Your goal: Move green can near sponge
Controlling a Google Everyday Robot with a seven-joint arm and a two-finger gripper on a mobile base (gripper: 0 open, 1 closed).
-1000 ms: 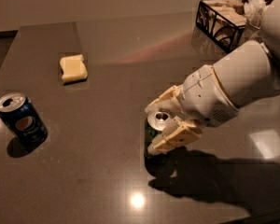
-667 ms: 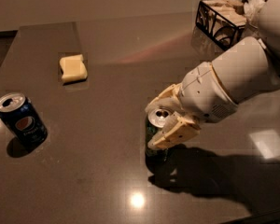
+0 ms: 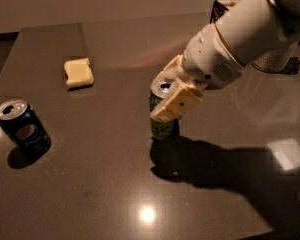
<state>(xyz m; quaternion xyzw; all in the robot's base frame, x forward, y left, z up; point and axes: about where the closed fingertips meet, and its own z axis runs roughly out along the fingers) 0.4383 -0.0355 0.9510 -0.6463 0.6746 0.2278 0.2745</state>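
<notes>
Worktop (image 3: 90, 194): dark, glossy, flecked with bright reflections, bearing everything listed below; open stretch from centre to far-left part, fit to serve as travel lane. Arm (image 3: 240, 39): white, thick, reaching in from upper right down toward centre; to be swung leftward and away, low and slow, at an unchanged wrist angle for an upright load. Claw (image 3: 169, 95): pale fingers closed on the upper rim of the green can, one across the near side, the other behind. Grip set high, hence judged prone to swing or slip; squeeze to be held firm through the carry, with release only after flat seating of the base. Green can (image 3: 165, 126): upright, near centre of worktop, well apart from sponge; base either resting or barely raised, cannot tell which. Lift just clear before travelling, to avoid dragging and tipping. Dark blue can (image 3: 24, 129): upright, opened, near left edge, well off the straight line to the target; no detour needed, only care against drift toward the near-left. Sponge (image 3: 79, 73): pale yellow block on the far-left part of worktop; soft and light, likely to shift if nudged. Set can down just beside its near-right side, neither touching nor on top.
</notes>
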